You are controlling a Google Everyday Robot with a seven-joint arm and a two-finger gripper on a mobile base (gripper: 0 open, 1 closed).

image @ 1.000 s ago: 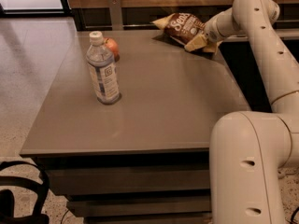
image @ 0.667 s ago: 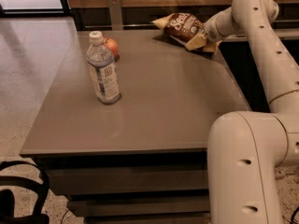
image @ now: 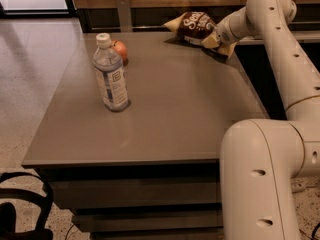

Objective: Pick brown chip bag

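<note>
The brown chip bag (image: 194,26), dark brown with yellow ends and white lettering, is at the table's far right edge. It is tilted, with a shadow under it. My gripper (image: 216,38) is at the bag's right end and is shut on it there. The fingers are mostly hidden behind the bag's yellow end. My white arm reaches in from the right side.
A clear water bottle (image: 111,74) with a white cap stands upright on the grey table (image: 170,114) at the left. A small orange-red fruit (image: 120,50) lies just behind it. A wood-panelled wall with a dark ledge runs behind the table. The floor is on the left.
The gripper and the bag have risen very slightly. The bottle and the fruit have not moved.
</note>
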